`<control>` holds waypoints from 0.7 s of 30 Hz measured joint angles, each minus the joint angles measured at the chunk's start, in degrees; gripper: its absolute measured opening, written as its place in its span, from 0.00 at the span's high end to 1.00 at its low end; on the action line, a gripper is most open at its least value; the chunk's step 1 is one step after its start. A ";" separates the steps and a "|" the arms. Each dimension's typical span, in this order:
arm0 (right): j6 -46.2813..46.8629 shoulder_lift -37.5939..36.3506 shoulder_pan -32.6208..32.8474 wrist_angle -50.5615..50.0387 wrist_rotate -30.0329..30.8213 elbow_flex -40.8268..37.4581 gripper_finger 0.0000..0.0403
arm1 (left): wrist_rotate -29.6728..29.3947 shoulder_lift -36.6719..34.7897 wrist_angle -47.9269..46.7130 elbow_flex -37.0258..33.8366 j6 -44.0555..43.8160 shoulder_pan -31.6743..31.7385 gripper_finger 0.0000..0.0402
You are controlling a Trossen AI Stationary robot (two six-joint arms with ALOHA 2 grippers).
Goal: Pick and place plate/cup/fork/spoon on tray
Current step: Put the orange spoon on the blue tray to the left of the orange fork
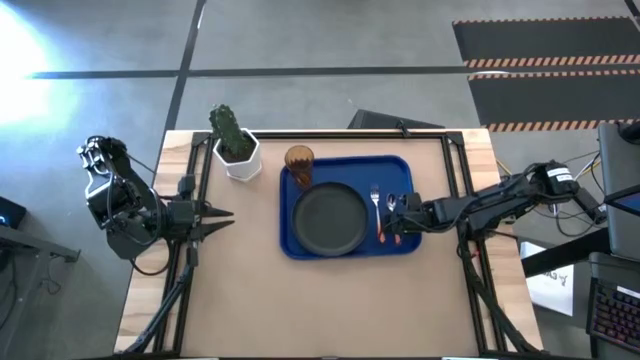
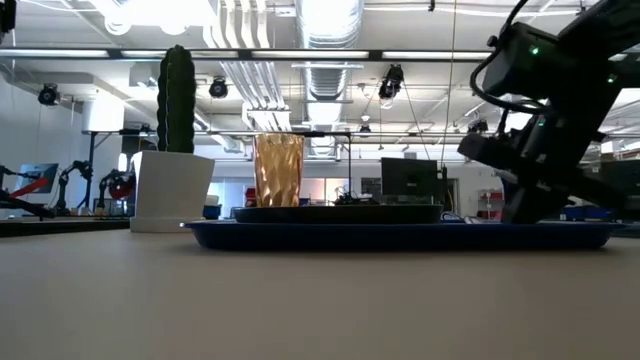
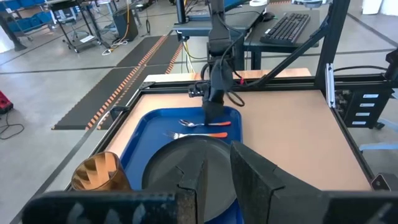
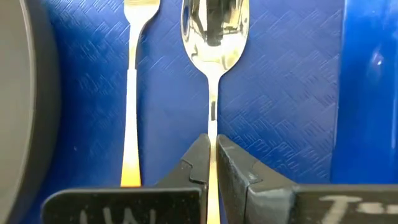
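Left gripper: one (image 1: 225,213), resting over bare table on the left side, well apart from the tray; its two dark fingers (image 3: 261,180) stand slightly parted with nothing between them.

Cactus pot: one white pot (image 1: 241,160) with a green cactus, on the table just off the tray's far left corner, between the left gripper and the cup.

Cup: one amber tumbler (image 1: 299,162), upright in the tray's far left corner, across the plate from the right gripper.

Tray: one blue tray (image 1: 400,170) at mid-table, carrying all four task pieces, with the right gripper low over its right portion.

Plate: one dark round plate (image 1: 329,217) flat in the tray's middle, just beyond the fork as seen from the right gripper.

Fork: one (image 4: 132,93), orange-handled, lying flat on the tray between plate and spoon, alongside the right gripper and clear of its fingers.

Spoon: one (image 4: 213,43), lying on the tray parallel to the fork and just beside it, bowl pointing away from the right gripper, stem running in between the fingertips.

Right gripper: one (image 4: 211,155), down at the tray's right part, fingers pressed together on the spoon's thin handle.
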 joint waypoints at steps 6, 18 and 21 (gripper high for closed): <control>-4.28 0.09 -2.55 4.70 0.35 -0.13 0.98 | 0.00 -0.02 0.00 0.00 0.00 0.00 0.87; -11.81 0.09 -7.99 7.19 -1.60 -0.11 0.98 | 0.00 -0.04 -0.02 0.00 0.04 0.01 0.87; -12.90 0.09 -9.15 7.19 -1.89 -0.11 0.98 | -0.01 -0.04 -0.02 0.00 0.04 0.01 0.87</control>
